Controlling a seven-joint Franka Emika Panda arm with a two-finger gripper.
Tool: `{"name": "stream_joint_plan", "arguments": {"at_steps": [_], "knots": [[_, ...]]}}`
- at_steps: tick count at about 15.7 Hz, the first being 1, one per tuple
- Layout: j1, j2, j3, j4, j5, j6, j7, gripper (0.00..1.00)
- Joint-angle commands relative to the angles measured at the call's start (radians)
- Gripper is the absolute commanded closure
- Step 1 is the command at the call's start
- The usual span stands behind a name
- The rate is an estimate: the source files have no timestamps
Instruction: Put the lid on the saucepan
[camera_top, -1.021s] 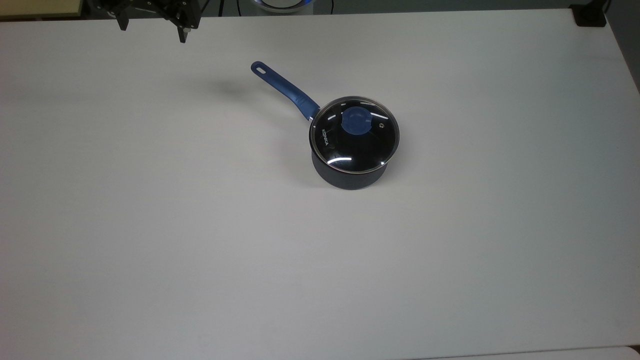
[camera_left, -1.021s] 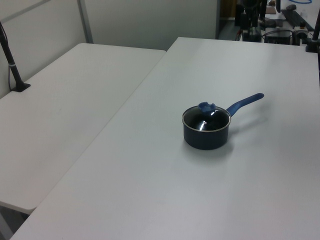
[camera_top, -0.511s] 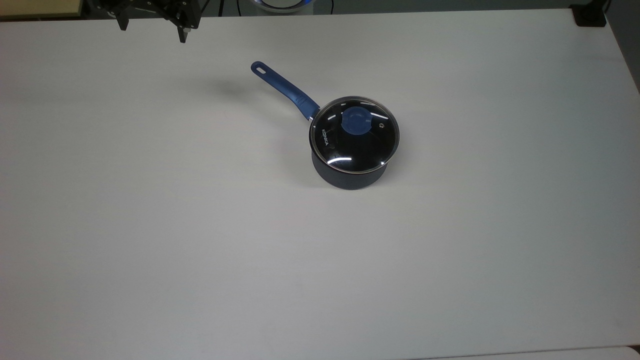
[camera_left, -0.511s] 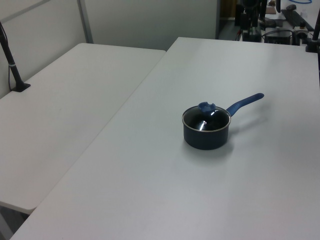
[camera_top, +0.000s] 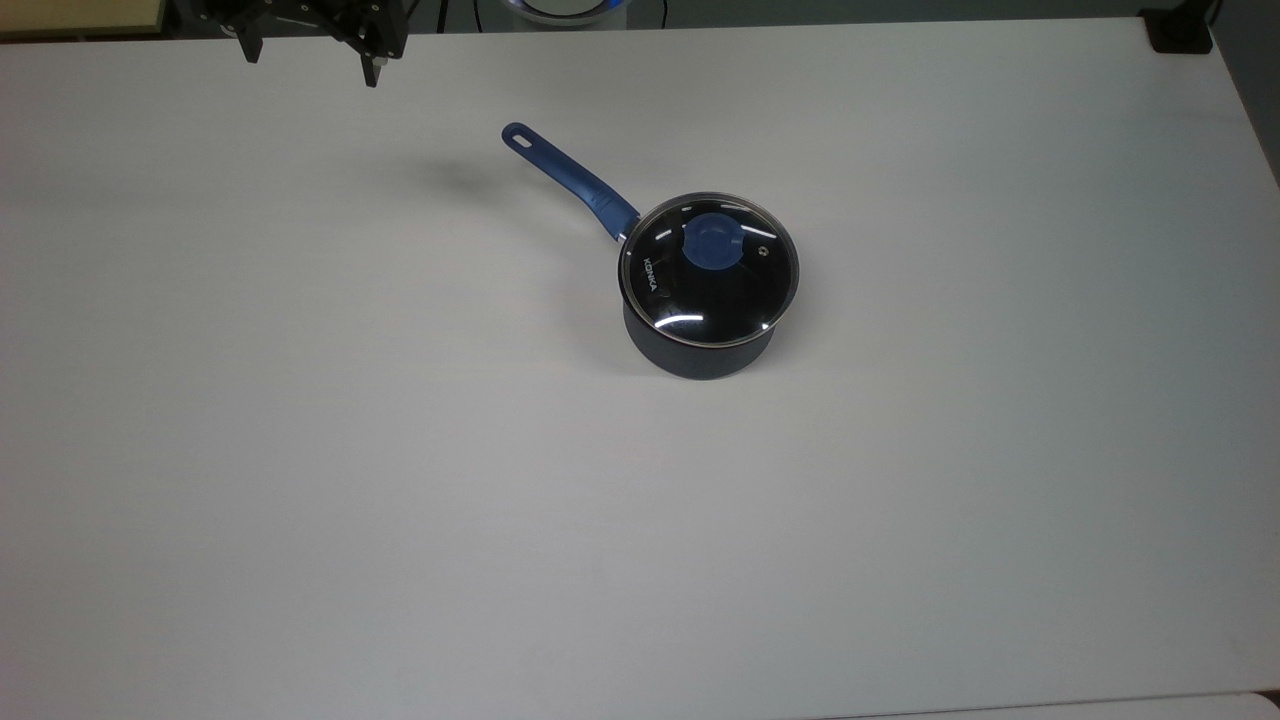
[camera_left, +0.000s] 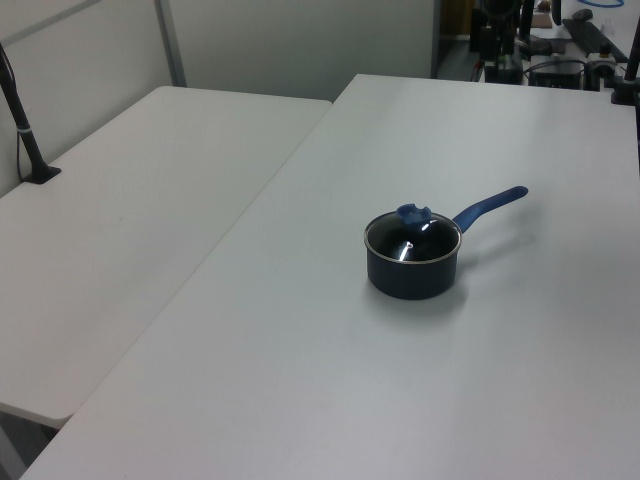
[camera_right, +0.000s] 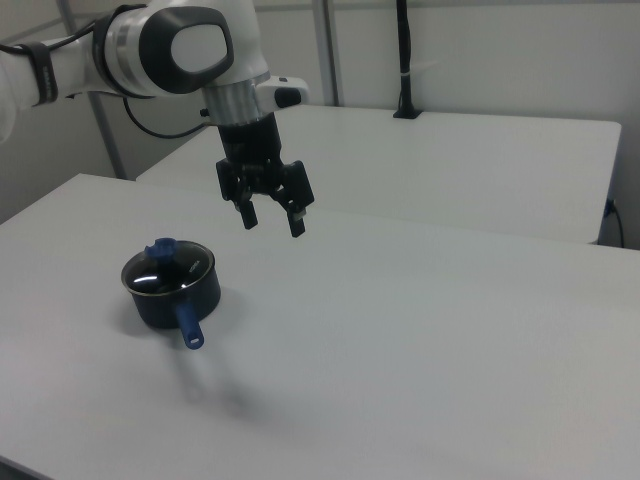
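Right view is giving me the black two-finger pincer (camera_right: 271, 220) hanging high above the white desk (camera_right: 420, 330), its fingers spread apart and pinching nothing. I am seeing the small dark navy round saucepan (camera_right: 170, 290) standing on the desk below the pincer and off toward the right view's left, well apart from it. The round clear glass lid with its blue knob (camera_right: 163, 266) is sitting flat on the saucepan's rim. In the top view I am watching the pincer (camera_top: 308, 60) at the upper left corner, with the saucepan (camera_top: 700, 345) and its lid (camera_top: 709, 270) lying far toward the top view's lower right of it, the long blue handle (camera_top: 570, 180) pointing back toward the pincer's side.
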Motion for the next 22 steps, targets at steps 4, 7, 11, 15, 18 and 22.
{"name": "stream_joint_plan", "arguments": {"at_steps": [4, 7, 11, 15, 18, 22], "knots": [[0.018, 0.018, 0.007, 0.001, -0.015, 0.013, 0.026, 0.0], [0.018, 0.018, 0.007, 0.001, -0.014, 0.012, 0.026, 0.0], [0.021, 0.019, 0.007, -0.001, -0.012, 0.012, 0.026, 0.0], [0.022, 0.019, 0.007, -0.001, -0.012, 0.012, 0.026, 0.0], [0.022, 0.019, 0.007, -0.001, -0.012, 0.012, 0.026, 0.0], [0.021, 0.019, 0.007, -0.001, -0.011, 0.012, 0.026, 0.0]]}}
